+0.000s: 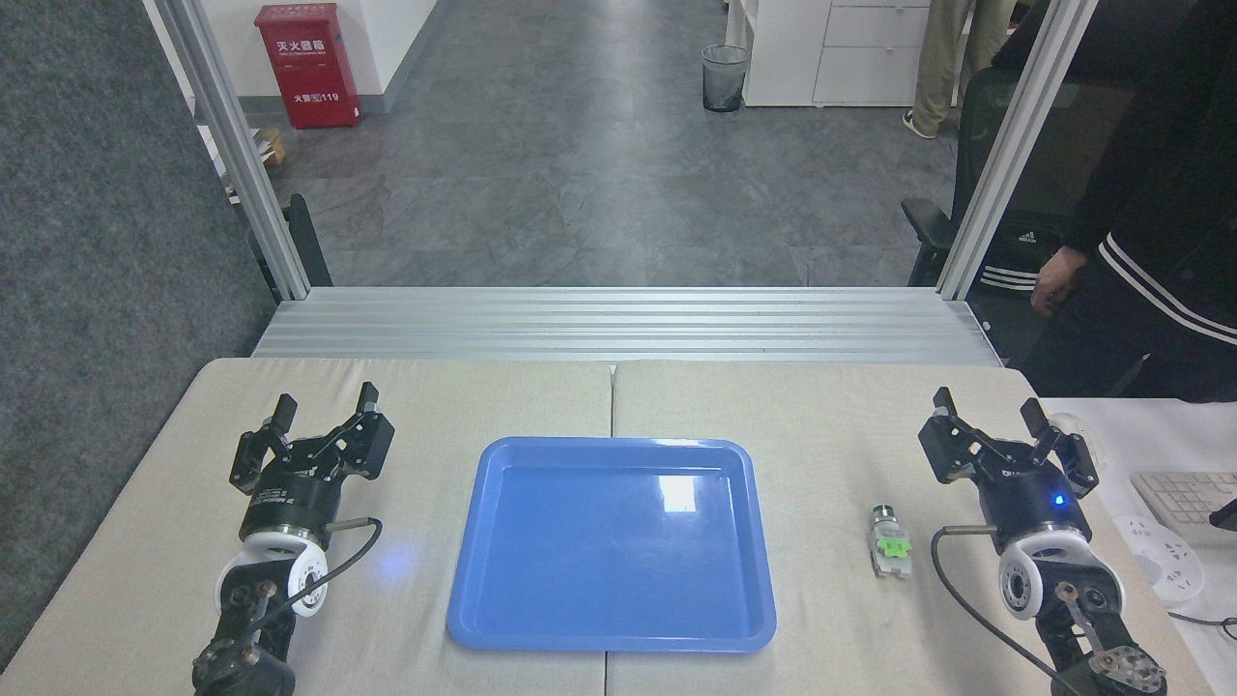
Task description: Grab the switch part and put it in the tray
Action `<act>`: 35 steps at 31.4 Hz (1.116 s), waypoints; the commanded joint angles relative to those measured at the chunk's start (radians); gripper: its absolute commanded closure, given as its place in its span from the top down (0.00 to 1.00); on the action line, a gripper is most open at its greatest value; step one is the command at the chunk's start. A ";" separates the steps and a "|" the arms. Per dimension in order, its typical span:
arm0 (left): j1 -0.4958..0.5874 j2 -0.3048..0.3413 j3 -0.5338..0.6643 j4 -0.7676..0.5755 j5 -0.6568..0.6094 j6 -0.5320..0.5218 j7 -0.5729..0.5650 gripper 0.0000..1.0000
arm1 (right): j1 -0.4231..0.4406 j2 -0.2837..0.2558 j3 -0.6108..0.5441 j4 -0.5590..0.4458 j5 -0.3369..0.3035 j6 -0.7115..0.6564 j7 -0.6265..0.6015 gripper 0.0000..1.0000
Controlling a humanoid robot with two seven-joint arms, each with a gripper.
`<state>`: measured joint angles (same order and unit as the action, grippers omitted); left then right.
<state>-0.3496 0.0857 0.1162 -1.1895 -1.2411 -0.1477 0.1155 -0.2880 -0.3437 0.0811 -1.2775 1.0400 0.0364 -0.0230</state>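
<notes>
The switch part point(889, 544), white-grey with a green middle block and a dark round cap pointing away from me, lies on the beige table to the right of the blue tray point(612, 544). The tray sits in the table's middle with nothing in it. My right gripper point(987, 405) stands open just right of the switch part and a little farther back, with nothing between its fingers. On the left side of the table, well away from the tray's left rim, my left gripper point(326, 400) is open too and holds nothing.
A person in dark clothes stands at the far right, one hand point(1053, 280) hanging beyond the table's back corner. A white side table with a keyboard point(1184, 503) adjoins the right edge. An aluminium ledge point(618, 324) runs behind the table.
</notes>
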 commanded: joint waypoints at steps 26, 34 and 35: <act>-0.005 0.000 0.000 0.001 0.000 0.000 0.000 1.00 | 0.001 0.002 0.006 0.000 0.000 0.000 0.002 0.98; -0.005 0.000 -0.001 0.001 0.000 0.000 0.000 1.00 | 0.001 0.003 0.009 0.000 0.000 0.000 0.006 0.98; -0.006 0.000 -0.001 0.001 0.000 0.000 0.000 1.00 | 0.003 0.003 0.009 0.000 0.000 0.000 0.006 0.98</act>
<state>-0.3535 0.0859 0.1162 -1.1898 -1.2410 -0.1476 0.1153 -0.2883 -0.3418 0.0847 -1.2777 1.0400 0.0364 -0.0181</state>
